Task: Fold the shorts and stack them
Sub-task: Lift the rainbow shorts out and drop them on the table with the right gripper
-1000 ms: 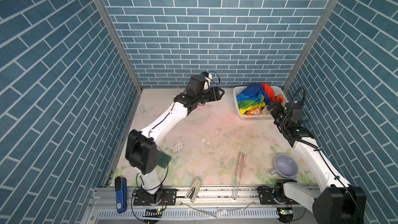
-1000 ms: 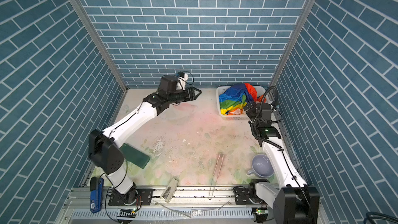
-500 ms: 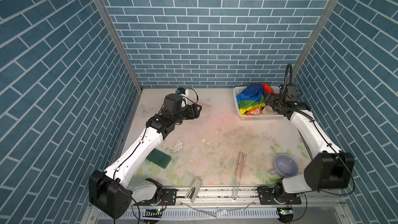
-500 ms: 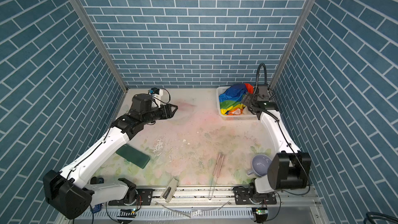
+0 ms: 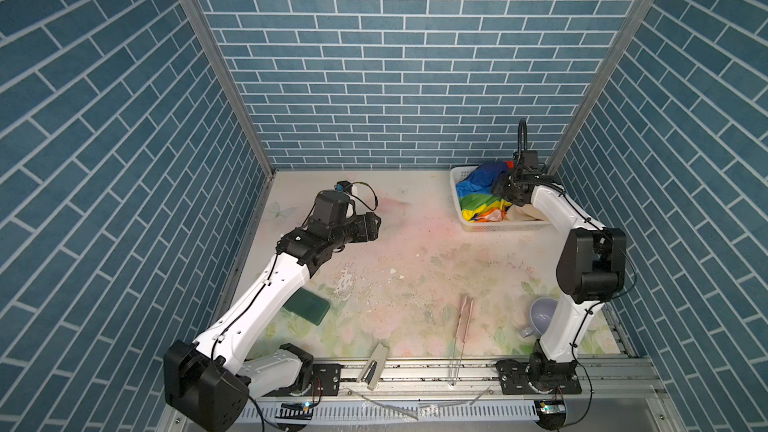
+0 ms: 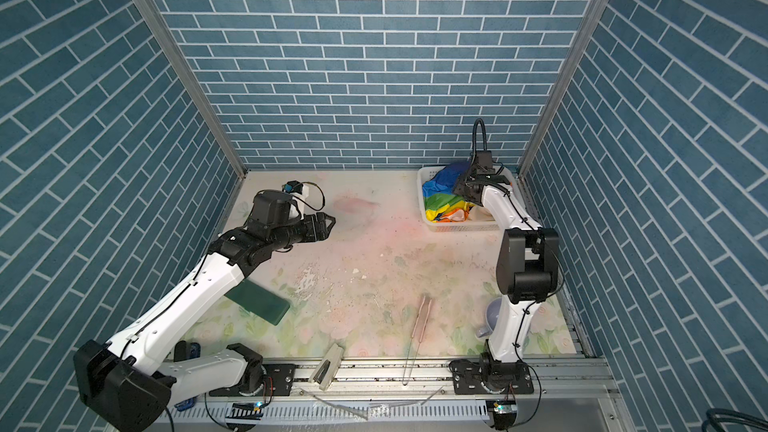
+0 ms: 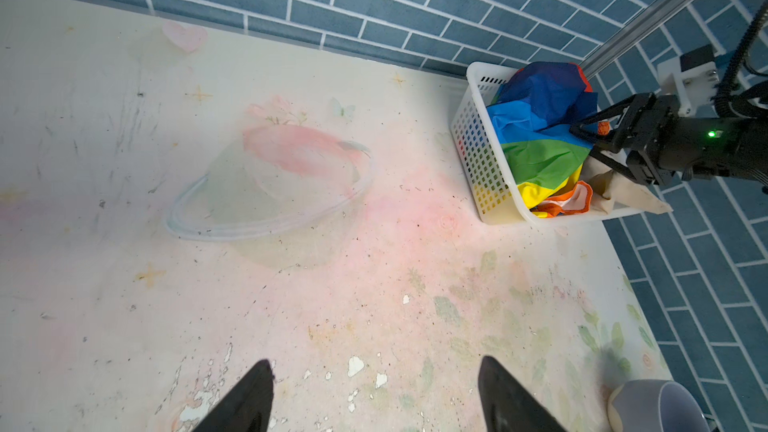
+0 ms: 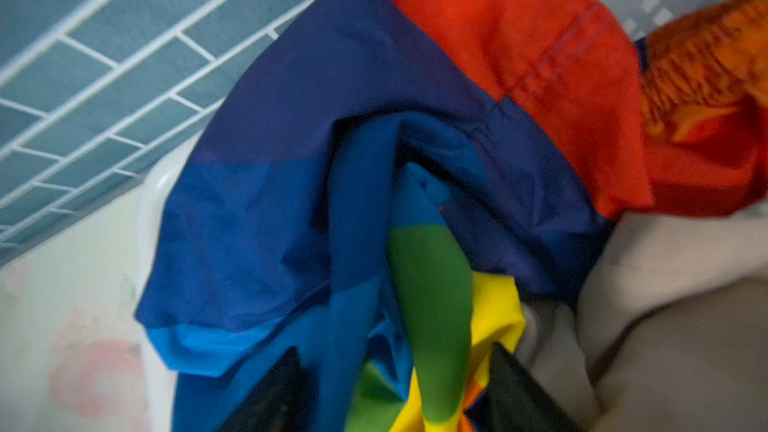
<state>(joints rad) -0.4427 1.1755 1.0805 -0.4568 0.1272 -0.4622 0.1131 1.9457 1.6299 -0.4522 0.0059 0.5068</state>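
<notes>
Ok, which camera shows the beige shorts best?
The left wrist view: beige shorts lie in the basket beside the rainbow shorts, one corner over the rim. The right wrist view shows a blurred patch; both top views, a sliver.

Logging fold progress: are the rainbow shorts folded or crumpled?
Crumpled: the rainbow shorts sit bunched in the white basket, beside the beige shorts.

basket [image 5: 455, 184]: back right; shorts [image 5: 478, 197]: in basket; mug [image 5: 540, 314]: front right; tongs [image 5: 464, 317]: left of mug
</notes>
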